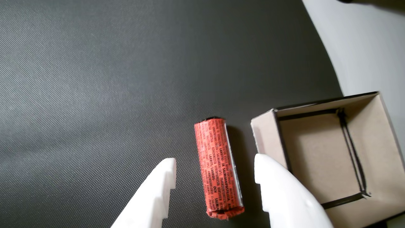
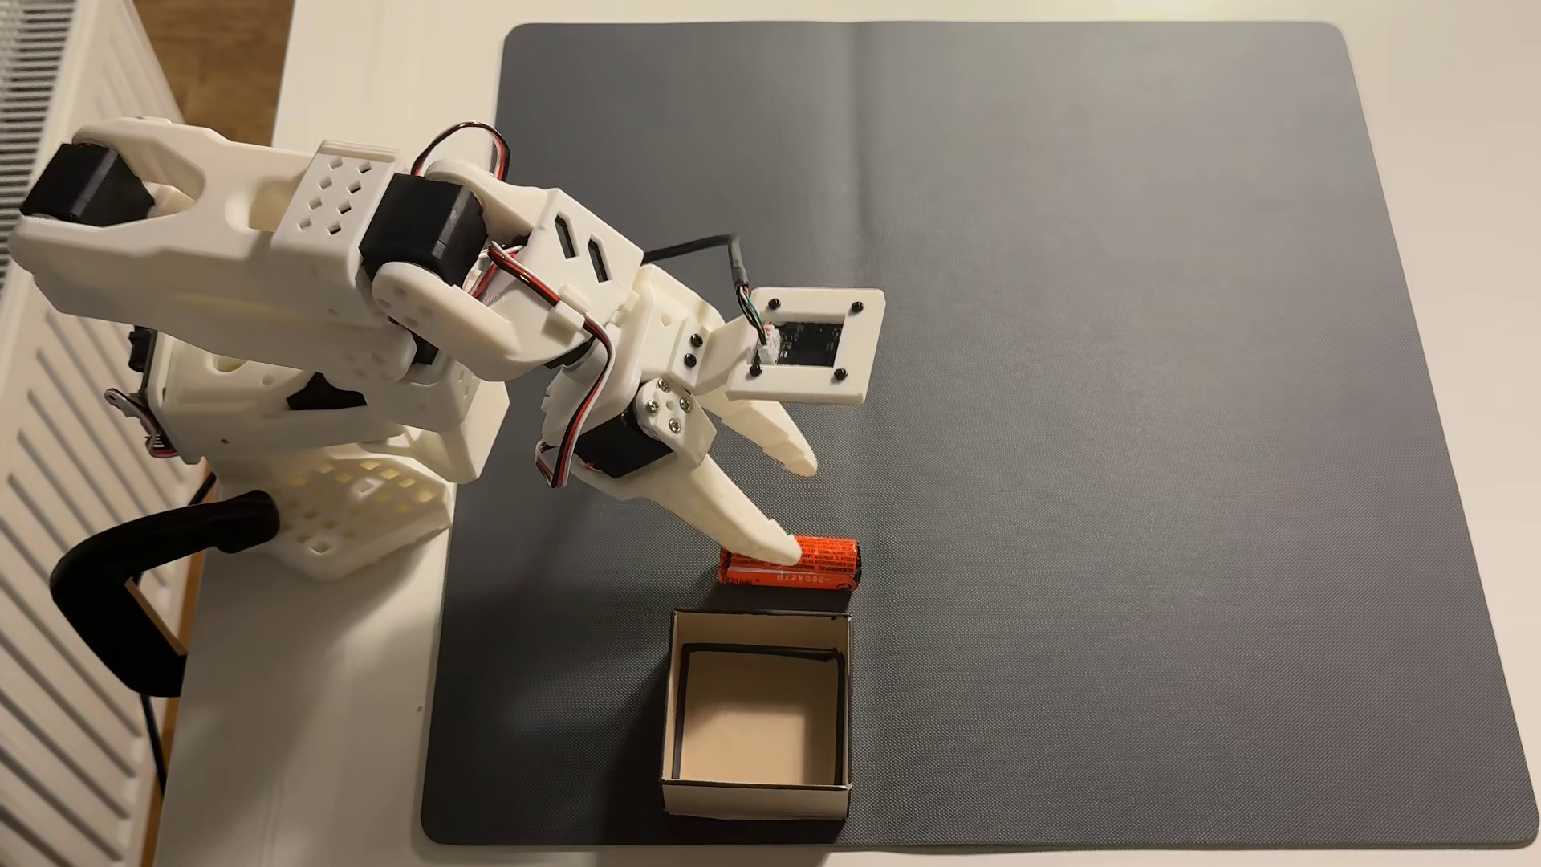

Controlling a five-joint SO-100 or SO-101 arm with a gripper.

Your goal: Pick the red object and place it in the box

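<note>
The red object is a small orange-red cylinder with black print, lying on its side on the dark mat. In the fixed view the red object lies just above the box. My white gripper is open, one finger on each side of the cylinder and neither visibly touching it. Seen from the fixed view, the gripper reaches down from the left, and one fingertip overlaps the cylinder's left half. The box is open-topped cardboard, empty, right of the cylinder; in the fixed view the box stands near the mat's front edge.
A dark grey mat covers most of the white table. The arm's base stands at the mat's left edge, with a black clamp and cable beside it. A radiator runs along the far left.
</note>
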